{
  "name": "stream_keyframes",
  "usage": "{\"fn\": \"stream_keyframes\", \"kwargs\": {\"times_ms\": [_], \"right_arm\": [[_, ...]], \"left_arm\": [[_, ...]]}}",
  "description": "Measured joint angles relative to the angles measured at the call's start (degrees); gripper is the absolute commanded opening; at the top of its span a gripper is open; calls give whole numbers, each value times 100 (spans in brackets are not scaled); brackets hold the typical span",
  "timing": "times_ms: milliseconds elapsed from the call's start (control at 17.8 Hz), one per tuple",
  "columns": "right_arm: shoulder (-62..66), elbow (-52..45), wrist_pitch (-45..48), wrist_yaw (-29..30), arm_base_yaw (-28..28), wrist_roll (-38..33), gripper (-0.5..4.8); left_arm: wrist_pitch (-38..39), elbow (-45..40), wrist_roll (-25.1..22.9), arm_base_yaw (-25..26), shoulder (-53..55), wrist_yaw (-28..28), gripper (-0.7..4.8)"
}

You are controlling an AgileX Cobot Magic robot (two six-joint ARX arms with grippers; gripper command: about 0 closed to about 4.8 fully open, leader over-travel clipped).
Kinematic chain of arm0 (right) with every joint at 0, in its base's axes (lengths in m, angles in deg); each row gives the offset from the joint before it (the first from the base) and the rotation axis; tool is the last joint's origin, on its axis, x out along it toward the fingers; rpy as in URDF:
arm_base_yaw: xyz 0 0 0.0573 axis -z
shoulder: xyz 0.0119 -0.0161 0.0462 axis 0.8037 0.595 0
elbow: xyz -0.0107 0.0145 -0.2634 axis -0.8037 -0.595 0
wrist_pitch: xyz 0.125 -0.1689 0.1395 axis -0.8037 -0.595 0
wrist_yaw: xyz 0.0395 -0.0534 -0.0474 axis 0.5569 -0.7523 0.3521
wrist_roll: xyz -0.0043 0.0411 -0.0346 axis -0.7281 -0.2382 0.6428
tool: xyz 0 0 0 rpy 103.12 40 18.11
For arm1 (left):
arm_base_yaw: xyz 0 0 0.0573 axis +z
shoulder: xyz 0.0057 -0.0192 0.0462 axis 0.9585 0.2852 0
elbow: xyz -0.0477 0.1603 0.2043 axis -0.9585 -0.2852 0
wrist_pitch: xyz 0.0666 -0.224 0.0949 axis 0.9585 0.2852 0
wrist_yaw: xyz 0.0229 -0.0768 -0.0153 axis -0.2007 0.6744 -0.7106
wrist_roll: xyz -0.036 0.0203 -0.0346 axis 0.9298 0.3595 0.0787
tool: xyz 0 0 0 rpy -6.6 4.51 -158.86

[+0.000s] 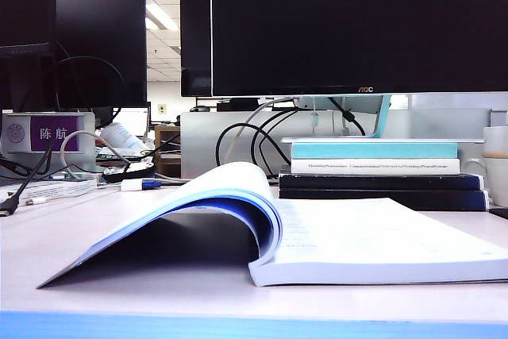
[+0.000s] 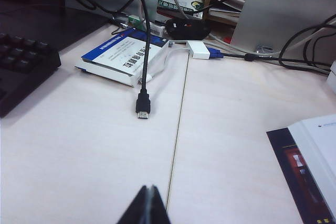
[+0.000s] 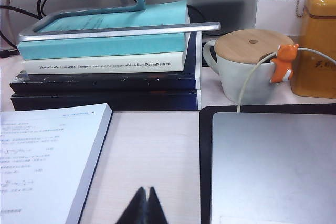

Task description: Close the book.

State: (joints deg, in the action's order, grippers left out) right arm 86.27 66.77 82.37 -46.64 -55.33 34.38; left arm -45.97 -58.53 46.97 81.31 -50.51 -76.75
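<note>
- The book [image 1: 333,236] lies open on the pale desk [image 1: 119,291], right in front of the exterior camera; its thick block of white pages sits flat on the right, while the blue front cover and a few leaves arch up and over to the left, the cover's edge resting on the desk.
- Just behind it stands a pile of 4 books [image 1: 381,171] with teal, white and dark spines, carrying the foot of a black monitor [image 1: 357,25].
- The left gripper [image 2: 147,208] hovers over bare desk left of the book, its 2 fingers pressed together with nothing between them; a black cable plug [image 2: 143,106] and a blue-and-white box [image 2: 123,56] lie beyond.
- The right gripper [image 3: 143,208] hangs near the book's right page edge, fingers likewise closed and empty.
- Beside it lie a silver laptop [image 3: 273,166] and a lidded mug [image 3: 252,72].
</note>
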Motion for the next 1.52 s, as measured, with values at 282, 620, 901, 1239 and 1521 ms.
{"fn": "stream_keyframes", "kwargs": {"times_ms": [282,620,901,1239,1521], "right_arm": [[0,0,-2,0,0,-201,-1],[0,0,0,0,0,-323,-1],[0,212,59,-236,0,-758,-2],[9,782,151,-640,0,-992,-2],[780,1652,227,-774,0,-925,-2]], "left_arm": [[0,0,481,0,0,2,-5],[-2,9,496,0,0,28,-5],[116,619,496,-2,2,494,-5],[761,2092,116,-2,1408,739,-5],[992,3145,-551,-2,2688,1338,-5]]}}
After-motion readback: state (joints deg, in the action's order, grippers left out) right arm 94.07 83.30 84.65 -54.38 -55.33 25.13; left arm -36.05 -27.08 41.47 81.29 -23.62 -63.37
